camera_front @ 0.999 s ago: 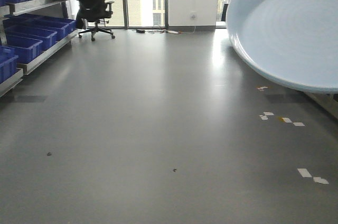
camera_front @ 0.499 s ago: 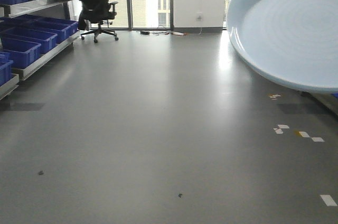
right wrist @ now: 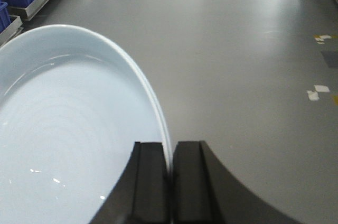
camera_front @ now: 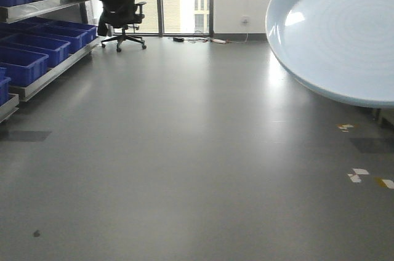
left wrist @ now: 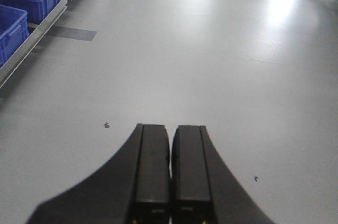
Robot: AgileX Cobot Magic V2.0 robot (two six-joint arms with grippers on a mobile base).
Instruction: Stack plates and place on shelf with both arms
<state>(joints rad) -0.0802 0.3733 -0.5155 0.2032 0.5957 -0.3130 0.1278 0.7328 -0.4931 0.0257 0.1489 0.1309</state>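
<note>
Risks, left to right: the rack (camera_front: 43,80) with the blue bins (camera_front: 21,64) runs along the left side. If the base drifts that way, I judge the left arm could clip it. The left gripper (left wrist: 170,171) hangs over bare floor (camera_front: 184,150) with its fingers pressed together on nothing, so it gives the load no support. On the right, the plate (camera_front: 338,33) is up in the air, tilted toward the front camera and well clear of the floor. The right gripper (right wrist: 170,182) pinches only its thin glossy rim between closed fingers. That is one edge grip on a wide plate, so any jolt or sharp turn of the base could make it pivot or slip out and smash. I cannot tell whether a second plate sits under this one; I see only one for sure. No target shelf for it is visible on the right.

Changes from the earlier frames: the far end of the bin rack has shifted slightly right, with about as many bins showing. The office chair (camera_front: 123,8) and the windows have shifted right. The tape marks (camera_front: 357,175) have moved right and lower. So the base is rolling forward and swinging left, while the plate holds the same spot and tilt in the front view.
</note>
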